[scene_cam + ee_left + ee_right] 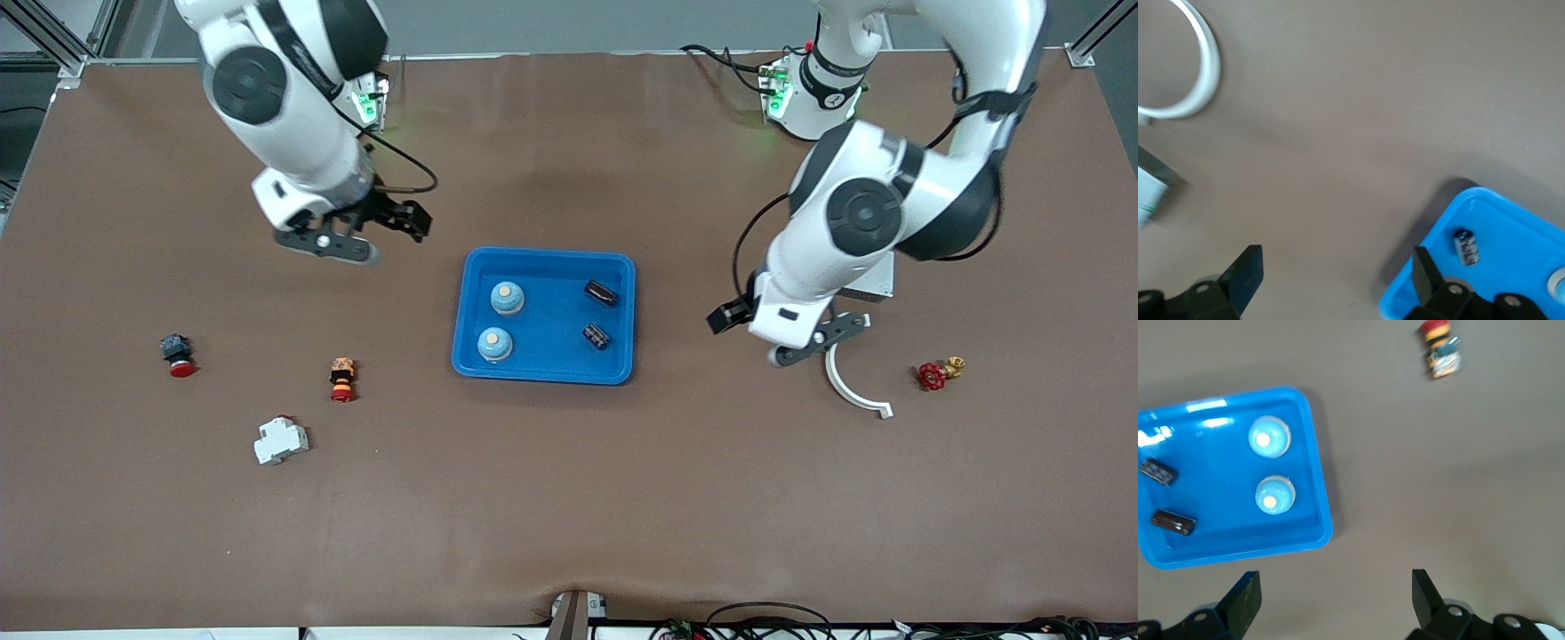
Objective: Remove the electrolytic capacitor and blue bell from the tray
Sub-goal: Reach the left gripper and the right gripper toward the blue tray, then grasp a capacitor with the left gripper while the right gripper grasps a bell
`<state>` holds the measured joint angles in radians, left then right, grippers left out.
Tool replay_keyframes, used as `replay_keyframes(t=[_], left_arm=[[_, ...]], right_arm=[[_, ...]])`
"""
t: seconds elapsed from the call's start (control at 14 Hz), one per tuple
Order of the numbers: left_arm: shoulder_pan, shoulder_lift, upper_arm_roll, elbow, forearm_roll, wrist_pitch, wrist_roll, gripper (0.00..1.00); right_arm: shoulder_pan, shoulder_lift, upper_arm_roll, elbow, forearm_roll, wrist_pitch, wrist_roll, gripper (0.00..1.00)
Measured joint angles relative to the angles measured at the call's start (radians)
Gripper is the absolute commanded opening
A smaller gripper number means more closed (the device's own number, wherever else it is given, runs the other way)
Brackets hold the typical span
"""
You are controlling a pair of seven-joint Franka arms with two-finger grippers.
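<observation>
A blue tray [551, 313] lies mid-table. In it are two pale blue bells [507, 298] [494, 344] at the right arm's end and two dark capacitors [600, 292] [596, 335] at the left arm's end. My left gripper [787, 333] hangs open and empty over bare table between the tray and a white ring. Its wrist view shows the gripper [1336, 267], the tray's corner [1511, 267] and one capacitor [1466, 247]. My right gripper [356, 233] [1336, 590] is open and empty over bare table beside the tray [1218, 513], with both bells [1269, 436] [1275, 495] in sight.
A white curved ring [853, 391] and a red valve [933, 375] lie toward the left arm's end, with a grey box [876, 284] under that arm. Toward the right arm's end are a red push button [178, 354], an orange-red button [342, 380] and a white breaker [281, 440].
</observation>
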<state>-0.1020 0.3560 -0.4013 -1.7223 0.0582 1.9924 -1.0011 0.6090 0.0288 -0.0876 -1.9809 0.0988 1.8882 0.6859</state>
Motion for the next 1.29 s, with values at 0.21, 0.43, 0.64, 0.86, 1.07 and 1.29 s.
replay_keyframes(t=[0.21, 0.43, 0.64, 0.86, 1.07, 1.29], left_arm=[[-0.066, 0.1, -0.001, -0.01, 0.0, 0.13, -0.209, 0.73], [-0.135, 0.181, -0.001, -0.009, 0.0, 0.196, -0.378, 0.68], [-0.194, 0.241, -0.002, -0.009, 0.0, 0.263, -0.532, 0.64], [-0.246, 0.287, -0.002, -0.01, 0.0, 0.276, -0.637, 0.61], [-0.277, 0.329, -0.001, -0.01, 0.0, 0.288, -0.713, 0.6], [-0.302, 0.357, -0.001, -0.015, 0.0, 0.29, -0.728, 0.22]], right_arm=[[0.056, 0.116, 0.0, -0.004, 0.039, 0.087, 0.013, 1.0], [0.075, 0.193, -0.001, -0.005, 0.06, 0.19, 0.013, 1.0], [0.109, 0.256, -0.001, -0.005, 0.062, 0.277, 0.013, 1.0], [0.128, 0.321, -0.001, -0.006, 0.063, 0.352, 0.013, 1.0], [0.146, 0.388, -0.001, -0.007, 0.063, 0.413, 0.013, 1.0], [0.175, 0.449, -0.001, -0.007, 0.067, 0.488, 0.013, 1.0]])
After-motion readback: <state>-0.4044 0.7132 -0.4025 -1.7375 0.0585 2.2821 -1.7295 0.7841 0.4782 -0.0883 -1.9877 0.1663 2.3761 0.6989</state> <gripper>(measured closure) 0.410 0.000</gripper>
